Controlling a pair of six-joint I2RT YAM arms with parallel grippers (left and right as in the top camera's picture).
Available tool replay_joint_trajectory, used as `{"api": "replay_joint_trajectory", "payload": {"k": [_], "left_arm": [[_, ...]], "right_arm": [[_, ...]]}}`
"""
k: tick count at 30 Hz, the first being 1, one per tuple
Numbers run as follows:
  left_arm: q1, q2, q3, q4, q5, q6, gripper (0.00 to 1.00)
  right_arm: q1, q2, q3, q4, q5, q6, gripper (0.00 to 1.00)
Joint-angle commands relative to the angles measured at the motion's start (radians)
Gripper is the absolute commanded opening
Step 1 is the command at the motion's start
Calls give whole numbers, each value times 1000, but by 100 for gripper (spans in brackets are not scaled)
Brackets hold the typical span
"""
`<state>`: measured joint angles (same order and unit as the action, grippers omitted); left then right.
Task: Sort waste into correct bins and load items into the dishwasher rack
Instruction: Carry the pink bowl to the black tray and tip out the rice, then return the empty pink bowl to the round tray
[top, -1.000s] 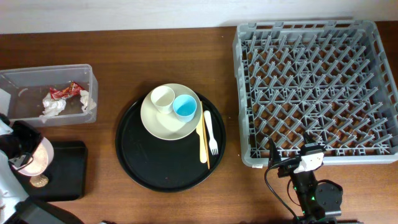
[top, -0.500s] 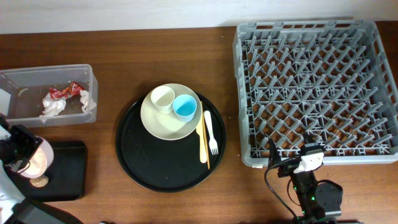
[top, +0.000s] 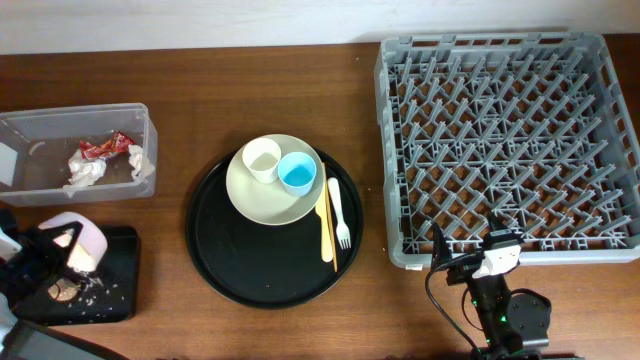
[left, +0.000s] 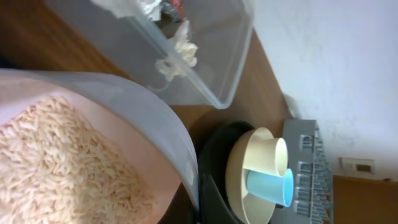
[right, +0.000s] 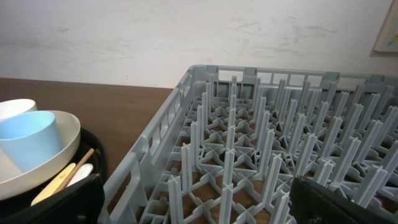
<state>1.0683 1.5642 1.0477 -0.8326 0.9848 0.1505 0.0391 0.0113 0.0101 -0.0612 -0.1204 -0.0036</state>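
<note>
Pouring too fast, the left gripper (top: 62, 252), clenched on the bowl (top: 90, 243), could scatter rice (left: 56, 162) past the black tray (top: 118, 262).

From the left wrist, I see the pinkish-white bowl (left: 134, 118) cut by the picture's left and bottom edges. From the right wrist, the plate (right: 65, 143) is cut at the left edge, the dishwasher rack (right: 249, 155) at the right.

Brown wood table (top: 200, 90), smooth, faint sheen. Clear glossy plastic tub (top: 75, 112). Matt grey plastic rack (top: 400, 252). Black round tray (top: 225, 265), smooth, slight gloss. Cream plate (top: 262, 205), smooth. Crumpled white paper tissue (top: 85, 172). Red wrapper (top: 103, 147), crinkled, shiny. Pinkish-white bowl (left: 143, 124), smooth; rice (left: 56, 168) inside matt, grainy.
</note>
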Motion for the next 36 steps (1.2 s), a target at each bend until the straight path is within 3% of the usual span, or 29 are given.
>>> {"api": "replay_joint_trajectory", "payload": {"k": [1, 5, 10, 12, 14, 16, 19, 21, 28, 32, 36], "left_arm": [[8, -1, -4, 9, 71, 55, 1], [15, -1, -4, 6, 209, 95, 0], [28, -1, -24, -21, 205, 136, 1], [100, -1, -50, -66, 208, 210, 0], [183, -1, -106, -70, 390, 290, 0], [218, -1, -142, -69, 409, 369, 0], [222, -1, -206, -69, 589, 541, 0], [237, -1, -214, -68, 583, 577, 0], [266, -1, -209, -62, 589, 530, 0], [288, -3, -170, -102, 589, 437, 1], [286, -24, -147, -118, 589, 477, 1]], "right_arm": [[-1, -5, -5, -7, 2, 0, 98], [-1, -5, -5, -6, 2, 0, 98], [-1, -5, -5, -7, 1, 0, 98], [-1, -5, -5, -7, 2, 0, 98], [-1, -5, -5, -7, 2, 0, 98], [-1, -5, -5, -7, 2, 0, 98], [-1, -5, -5, -7, 2, 0, 98], [-1, -5, -5, -7, 1, 0, 98], [-1, -5, -5, -6, 2, 0, 98], [-1, -5, -5, -7, 2, 0, 98], [-1, -5, -5, -6, 2, 0, 99]]}}
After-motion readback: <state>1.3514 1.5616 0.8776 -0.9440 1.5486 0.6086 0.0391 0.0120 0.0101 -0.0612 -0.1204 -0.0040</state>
